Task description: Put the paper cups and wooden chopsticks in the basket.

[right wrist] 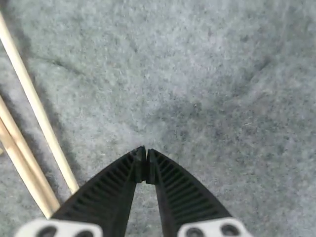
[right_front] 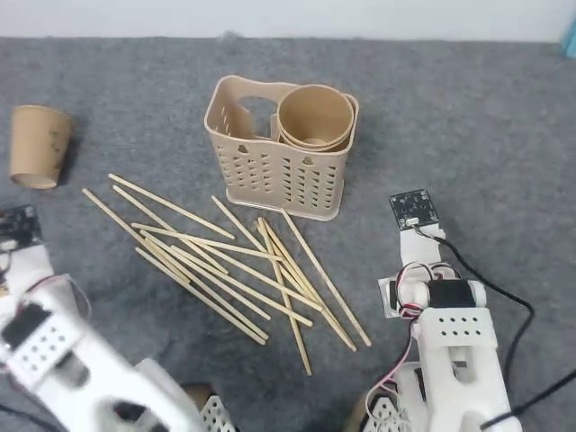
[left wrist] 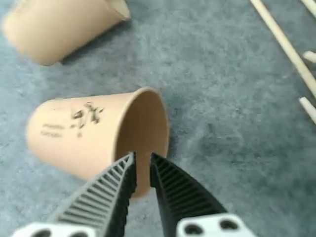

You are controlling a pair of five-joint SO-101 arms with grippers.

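One basket (right_front: 270,171) stands in the middle of the counter (right_front: 468,117), with nested cups (right_front: 315,115) in one end. Two more cups lie on their sides: the nearer cup (left wrist: 94,133) just at the left fingers (left wrist: 113,182), a farther cup (left wrist: 59,24) beyond. Round and light, the nearer one may roll off if nudged rather than pinched. Chopsticks (right_front: 225,270) lie scattered and crossed; lifting one could drag others. The left fingers stand narrowly apart at the cup's rim, contact unclear. The right fingers (right wrist: 118,182) are closed, empty, over bare counter.

right gripper (right wrist: 146,153) — fingers together | chopsticks (right wrist: 34,98) beside | grey carpet (right wrist: 207,74)
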